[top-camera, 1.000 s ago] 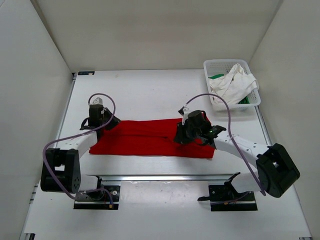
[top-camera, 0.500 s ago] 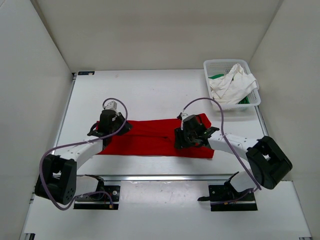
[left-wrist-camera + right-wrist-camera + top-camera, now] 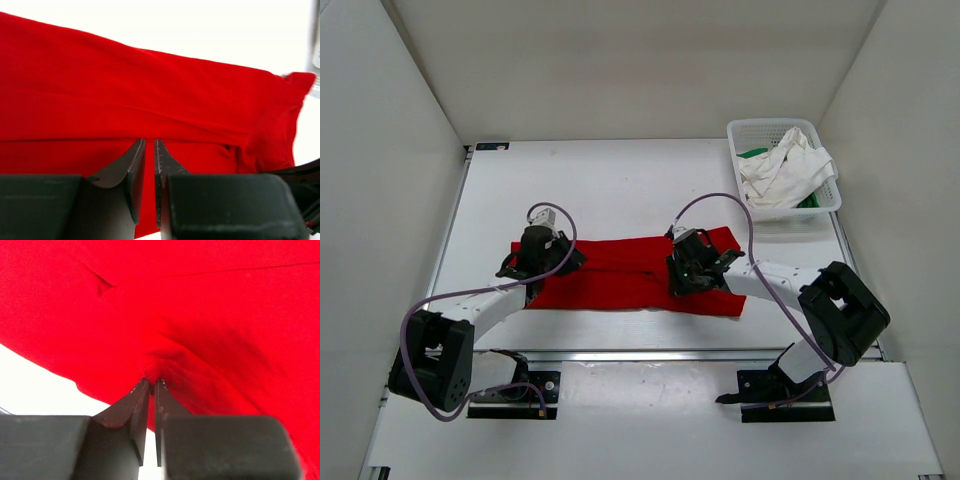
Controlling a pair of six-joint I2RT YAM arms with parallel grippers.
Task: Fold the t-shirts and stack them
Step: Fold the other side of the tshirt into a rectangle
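Since the left end of the red t-shirt (image 3: 620, 275) stayed in place over the last second, the folded strip is about as long as before. It lies across the middle of the desk (image 3: 620, 190). The left claw (image 3: 149, 142) is closed on nothing, above the strip. The right claw (image 3: 151, 381), shifted slightly leftward, is pinched shut on a bunched fold right of centre. A crosswise fold is judged not yet begun. The off-white t-shirt (image 3: 782, 172) and green t-shirt (image 3: 752, 154) are noted heaped, unfolded, in the basket (image 3: 832, 195) at the far right corner.
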